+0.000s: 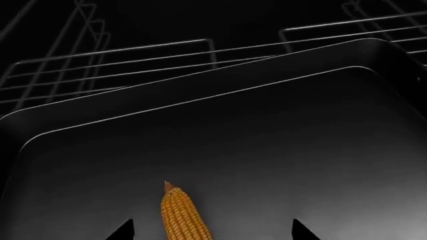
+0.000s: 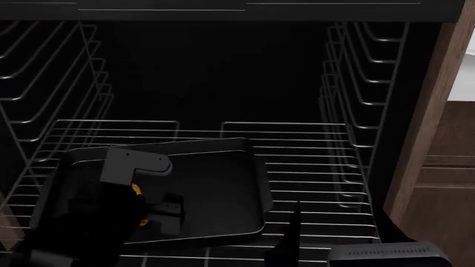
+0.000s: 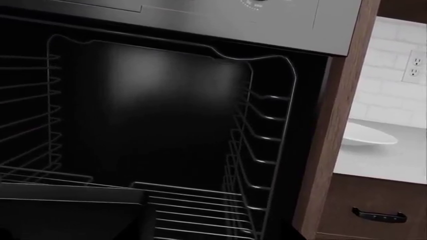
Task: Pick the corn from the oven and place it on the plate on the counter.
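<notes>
The corn (image 1: pixel 181 216) lies on the black baking tray (image 1: pixel 280 150) inside the dark oven, its pointed tip away from the camera. My left gripper (image 1: pixel 213 232) is open, with its two black fingertips (image 1: pixel 123 231) either side of the cob and not touching it. In the head view the left arm covers the cob except for small orange patches (image 2: pixel 135 189) over the tray (image 2: pixel 215 178). The white plate (image 3: pixel 367 136) sits on the light counter (image 3: pixel 383 162) to the right of the oven. My right gripper (image 2: pixel 288 242) shows only as a dark shape low in front of the rack.
Silver wire rack (image 2: pixel 312 167) carries the tray, and wire side rails (image 2: pixel 356 83) line both oven walls. A brown wooden cabinet side (image 3: pixel 333 125) stands between the oven and the counter. A drawer with a black handle (image 3: pixel 379 216) is below the counter.
</notes>
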